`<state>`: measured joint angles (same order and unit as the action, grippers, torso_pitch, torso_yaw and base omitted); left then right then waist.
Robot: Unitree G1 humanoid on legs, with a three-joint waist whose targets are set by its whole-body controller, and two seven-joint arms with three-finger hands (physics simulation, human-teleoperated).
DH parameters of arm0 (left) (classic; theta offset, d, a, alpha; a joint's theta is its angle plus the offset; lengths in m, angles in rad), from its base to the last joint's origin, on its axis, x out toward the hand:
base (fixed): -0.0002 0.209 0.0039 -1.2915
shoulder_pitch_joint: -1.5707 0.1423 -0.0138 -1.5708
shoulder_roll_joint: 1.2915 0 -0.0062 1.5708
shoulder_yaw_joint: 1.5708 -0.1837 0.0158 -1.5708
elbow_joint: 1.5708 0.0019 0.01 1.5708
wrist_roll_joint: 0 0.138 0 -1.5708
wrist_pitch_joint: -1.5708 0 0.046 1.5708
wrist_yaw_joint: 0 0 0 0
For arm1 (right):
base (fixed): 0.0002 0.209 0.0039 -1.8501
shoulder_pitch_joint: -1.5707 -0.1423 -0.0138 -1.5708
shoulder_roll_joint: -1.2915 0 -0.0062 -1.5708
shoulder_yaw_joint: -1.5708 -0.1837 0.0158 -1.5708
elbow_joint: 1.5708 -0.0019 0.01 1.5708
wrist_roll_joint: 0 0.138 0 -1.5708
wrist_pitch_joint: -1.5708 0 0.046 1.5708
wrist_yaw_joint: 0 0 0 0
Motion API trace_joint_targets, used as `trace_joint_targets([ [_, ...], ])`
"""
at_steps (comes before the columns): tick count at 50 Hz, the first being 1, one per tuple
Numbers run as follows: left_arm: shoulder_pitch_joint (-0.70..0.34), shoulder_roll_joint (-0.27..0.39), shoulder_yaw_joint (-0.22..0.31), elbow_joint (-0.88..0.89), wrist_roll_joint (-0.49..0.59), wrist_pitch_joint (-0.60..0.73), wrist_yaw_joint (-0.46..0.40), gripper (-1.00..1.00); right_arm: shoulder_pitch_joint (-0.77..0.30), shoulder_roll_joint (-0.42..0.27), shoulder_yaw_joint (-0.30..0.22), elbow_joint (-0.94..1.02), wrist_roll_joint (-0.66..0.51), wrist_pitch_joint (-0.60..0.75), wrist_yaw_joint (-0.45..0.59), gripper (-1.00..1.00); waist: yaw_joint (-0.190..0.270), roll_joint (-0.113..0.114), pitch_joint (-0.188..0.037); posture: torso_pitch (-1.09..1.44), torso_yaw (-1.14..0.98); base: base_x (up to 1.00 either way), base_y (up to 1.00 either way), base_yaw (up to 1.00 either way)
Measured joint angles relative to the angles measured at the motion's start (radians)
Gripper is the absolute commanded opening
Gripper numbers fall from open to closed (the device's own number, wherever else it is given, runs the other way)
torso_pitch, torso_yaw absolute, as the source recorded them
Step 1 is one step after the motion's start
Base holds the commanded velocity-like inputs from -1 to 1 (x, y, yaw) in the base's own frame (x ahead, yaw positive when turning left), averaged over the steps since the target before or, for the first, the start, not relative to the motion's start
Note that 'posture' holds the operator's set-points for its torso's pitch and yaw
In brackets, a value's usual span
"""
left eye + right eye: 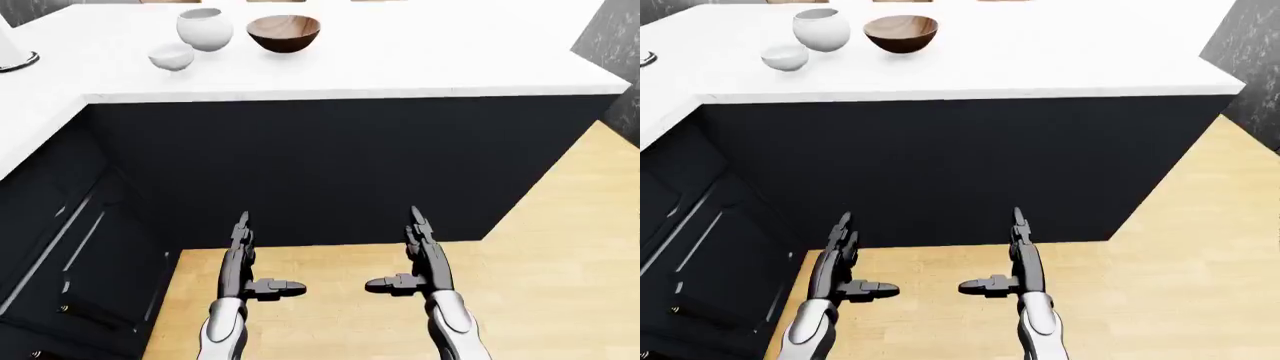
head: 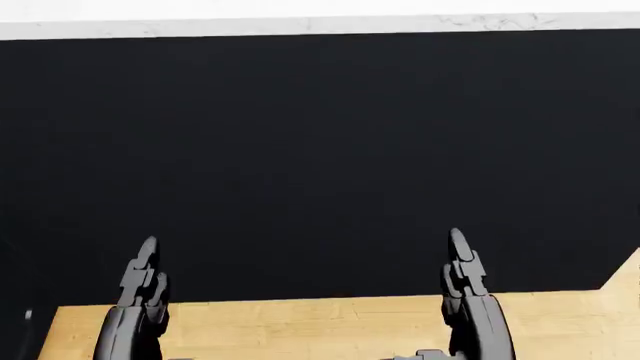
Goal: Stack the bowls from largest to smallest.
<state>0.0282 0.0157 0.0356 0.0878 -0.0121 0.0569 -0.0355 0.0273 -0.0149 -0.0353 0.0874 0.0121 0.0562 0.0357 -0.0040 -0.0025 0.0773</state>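
Three bowls stand on the white counter [image 1: 420,60] at the top left of the left-eye view: a brown wooden bowl [image 1: 283,33], a taller white bowl [image 1: 204,28] left of it, and a small white bowl [image 1: 171,56] nearer the counter edge. They stand apart, none stacked. My left hand [image 1: 243,251] and right hand [image 1: 417,251] are low in the view, over the wooden floor, fingers straight and open, both empty and far below the bowls.
The counter's dark cabinet face [image 1: 340,165] fills the middle of the view. A second counter run with dark drawers [image 1: 60,247] comes down the left side. Wooden floor [image 1: 560,247] lies to the right. A white object with a dark base [image 1: 12,52] sits at the far left.
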Motion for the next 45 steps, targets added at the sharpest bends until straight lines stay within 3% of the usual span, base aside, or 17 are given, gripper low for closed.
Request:
trace_joint_targets([
  [1,0.004,0.0,0.001,-0.028,-0.001,0.004,0.001,1.0,0.003,-0.001,0.002,-0.024,0.0,0.003,0.001,1.0,-0.001,-0.004,-0.01,0.0,0.0,0.0,0.0,0.0],
  [3,-0.015,-0.001,0.003,-0.082,-0.002,-0.017,0.006,1.0,-0.01,-0.003,0.001,-0.079,-0.002,-0.014,0.0,1.0,0.006,-0.004,-0.06,0.0,0.0,0.0,0.0,0.0],
  [5,-0.007,-0.004,-0.003,-0.115,-0.002,-0.022,0.01,1.0,-0.012,0.002,0.006,-0.082,-0.003,-0.035,0.001,1.0,0.006,-0.011,-0.041,0.0,0.0,0.0,0.0,0.0],
  [7,0.018,-0.007,-0.013,-0.146,-0.002,0.003,0.01,1.0,0.002,0.001,0.009,-0.077,-0.003,-0.031,0.004,1.0,0.007,-0.01,-0.054,0.0,0.0,0.0,0.0,0.0],
  [11,0.012,-0.006,-0.012,-0.147,-0.001,0.041,0.01,1.0,0.005,0.001,0.005,-0.081,-0.007,0.001,-0.001,1.0,0.007,-0.004,-0.053,0.0,0.0,0.0,0.0,0.0],
  [16,-0.025,0.001,-0.008,-0.355,-0.002,0.236,0.02,1.0,-0.007,0.001,0.017,-0.252,-0.019,0.142,-0.009,1.0,0.008,-0.004,-0.055,0.0,0.0,0.0,0.0,0.0],
  [23,-0.142,0.024,0.021,-0.66,-0.019,0.503,0.012,1.0,-0.095,-0.005,0.012,-0.55,-0.02,0.375,-0.01,1.0,0.008,-0.002,-0.084,0.0,0.0,0.0,0.0,0.0],
  [29,-0.21,0.054,0.069,-0.774,-0.054,0.704,0.013,1.0,-0.181,-0.019,-0.025,-0.722,0.065,0.597,-0.022,1.0,0.012,0.002,-0.069,0.0,0.0,0.0,0.0,0.49],
  [34,-0.237,0.077,0.121,-0.836,-0.082,0.781,0.02,1.0,-0.206,-0.02,-0.008,-0.752,0.09,0.65,-0.025,1.0,0.043,-0.007,-0.056,0.0,0.0,0.0,0.0,1.0],
  [41,-0.309,0.105,0.147,-0.866,-0.109,0.885,0.045,1.0,-0.239,-0.034,-0.009,-0.796,0.111,0.727,-0.021,1.0,0.06,-0.048,-0.022,0.0,0.0,0.0,0.0,1.0],
  [43,-0.319,0.103,0.133,-0.873,-0.122,0.901,0.047,1.0,-0.243,-0.042,-0.027,-0.818,0.112,0.751,-0.025,1.0,0.046,-0.03,-0.025,0.0,0.0,0.0,0.0,1.0],
  [45,-0.33,0.108,0.124,-0.87,-0.138,0.913,0.044,1.0,-0.261,-0.047,-0.041,-0.834,0.11,0.78,-0.033,1.0,0.043,-0.039,-0.034,0.0,0.0,0.0,0.0,1.0],
])
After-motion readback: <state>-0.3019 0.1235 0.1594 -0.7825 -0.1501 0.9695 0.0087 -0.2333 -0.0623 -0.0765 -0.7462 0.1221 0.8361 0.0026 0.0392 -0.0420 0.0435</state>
